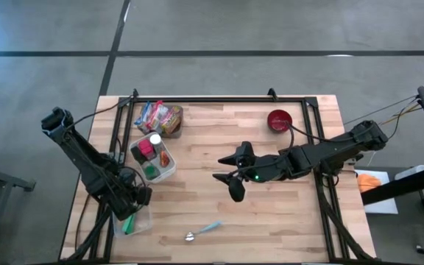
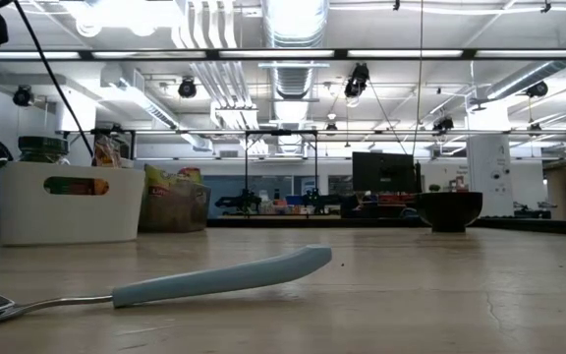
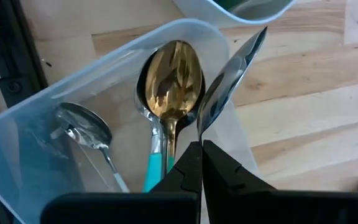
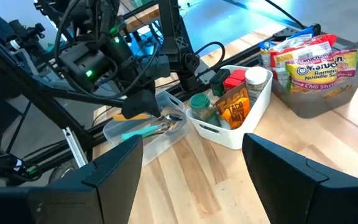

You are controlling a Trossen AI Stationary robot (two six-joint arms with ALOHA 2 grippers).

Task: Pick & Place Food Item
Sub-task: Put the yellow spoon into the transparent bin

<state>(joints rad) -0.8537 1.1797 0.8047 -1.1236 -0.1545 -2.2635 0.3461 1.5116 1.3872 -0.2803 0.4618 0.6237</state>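
My left gripper (image 1: 137, 200) points down over a clear utensil tub (image 1: 132, 222) at the table's near left corner, shut on a silver spoon (image 3: 229, 84). In the tub lie a gold spoon with a teal handle (image 3: 173, 74) and another silver spoon (image 3: 82, 124). Food sits at the far left: noodle packets in a clear bin (image 1: 160, 116) and spice jars in a white bin (image 1: 153, 156). My right gripper (image 1: 227, 177) hovers open above the table's middle, nothing between its fingers (image 4: 110, 171). My left gripper pinches the silver spoon's neck between its two shut fingers, coming from above. The spoon's bowl sticks out to one side of the fingertips, over the tub's rim (image 3: 225, 43). Whether it touches the tub I cannot tell.
A spoon with a light blue handle (image 1: 203, 230) lies loose near the table's near edge. A dark red bowl (image 1: 279, 120) stands at the far right. Black frame rails run along the left, far and right edges. Bare wood lies between the bins and the bowl.
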